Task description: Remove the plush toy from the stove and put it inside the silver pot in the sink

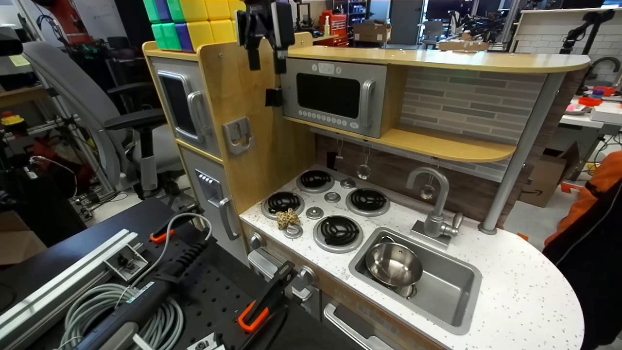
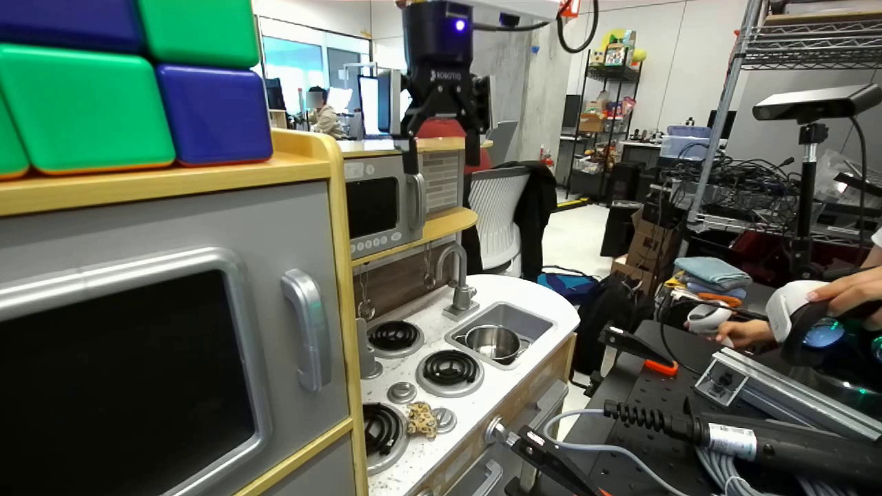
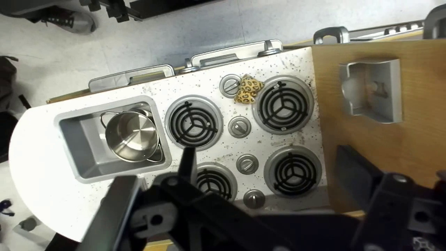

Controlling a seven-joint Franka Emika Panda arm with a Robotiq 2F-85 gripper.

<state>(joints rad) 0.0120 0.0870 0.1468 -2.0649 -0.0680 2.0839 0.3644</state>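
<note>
The plush toy (image 1: 287, 218) is a small leopard-spotted tan lump. It lies on the white stove (image 1: 303, 244), against a front burner's rim and beside a knob; it also shows in an exterior view (image 2: 422, 420) and in the wrist view (image 3: 248, 89). The silver pot (image 1: 394, 267) stands in the sink (image 1: 449, 296), at the end near the burners; it also shows in an exterior view (image 2: 493, 342) and in the wrist view (image 3: 132, 136). My gripper (image 1: 267, 65) is open and empty, high above the stove, fingers pointing down; it also shows in an exterior view (image 2: 442, 160) and in the wrist view (image 3: 267, 152).
A toy microwave (image 1: 333, 97) and upper shelf (image 1: 437, 58) stand behind the stove. A tall cabinet (image 1: 262, 107) bounds one stove end. A curved tap (image 1: 437, 194) rises behind the sink. Coloured blocks (image 1: 194, 24) sit on the cabinet. A black table (image 1: 214, 291) holds cables and clamps.
</note>
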